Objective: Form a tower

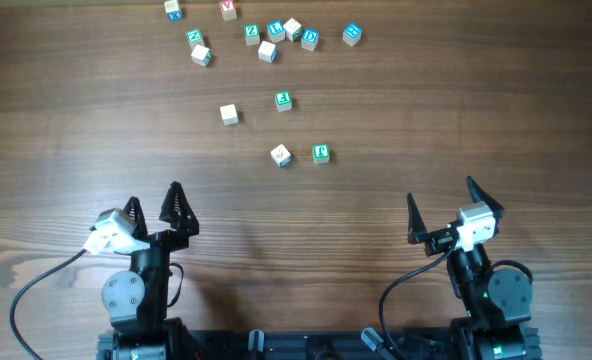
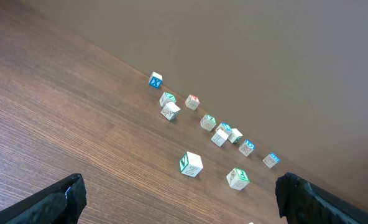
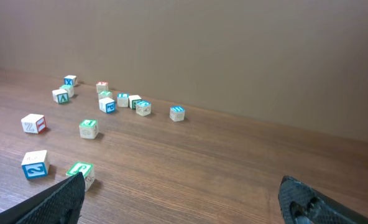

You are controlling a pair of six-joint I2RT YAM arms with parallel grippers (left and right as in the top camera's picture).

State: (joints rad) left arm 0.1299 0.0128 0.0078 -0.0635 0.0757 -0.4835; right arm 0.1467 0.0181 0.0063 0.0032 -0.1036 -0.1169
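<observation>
The left end effector (image 1: 154, 197) and right end effector (image 1: 440, 192) stand spread wide, gripping nothing, near the bench (image 1: 376, 120) front edge. Roughly 14 letter cubes (image 1: 283, 100) lie scattered toward the far side, seemingly all single, none stacked.

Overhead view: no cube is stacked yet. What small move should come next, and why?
Probably reach the open right gripper toward the nearest green-lettered cube: nothing is stacked, the gripper holds nothing, and that cube stands clear of its neighbours.
</observation>
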